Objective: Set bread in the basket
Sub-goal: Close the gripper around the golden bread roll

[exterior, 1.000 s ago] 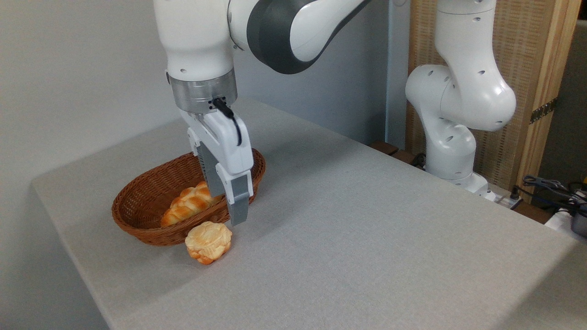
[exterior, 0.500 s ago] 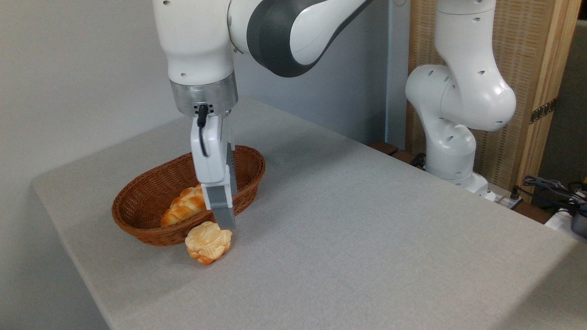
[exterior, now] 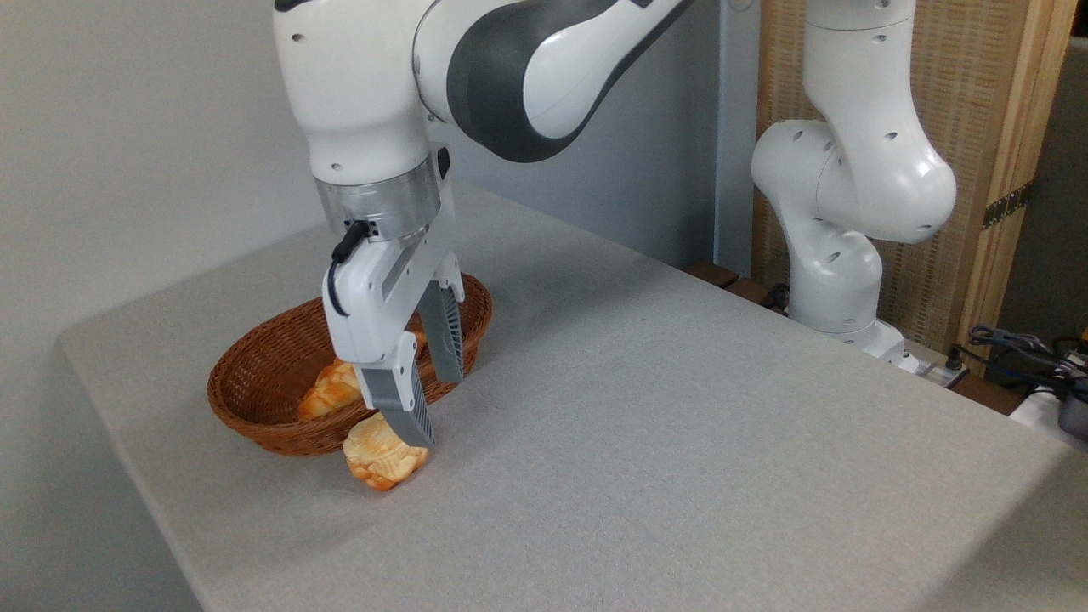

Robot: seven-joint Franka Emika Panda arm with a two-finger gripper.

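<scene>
The bread, a small round golden bun with a lobed edge, lies on the table right against the front wall of the basket. My gripper hangs just above and to the right of the bun, open, with nothing between its fingers. The nearer finger crosses the bun's upper right edge in the picture; whether it touches is unclear. The farther finger stands in front of the basket's right end. The reddish-brown wicker basket sits at the table's left.
A longer braided golden loaf lies inside the basket, partly hidden by my gripper. The grey table ends some way to the left of the bun and runs on well past it to the front. The arm's white base stands at the back right, with cables beyond.
My gripper has turned about its vertical axis, so both fingers now show spread apart, and it has sunk slightly toward the bun. The bun and basket have not moved.
</scene>
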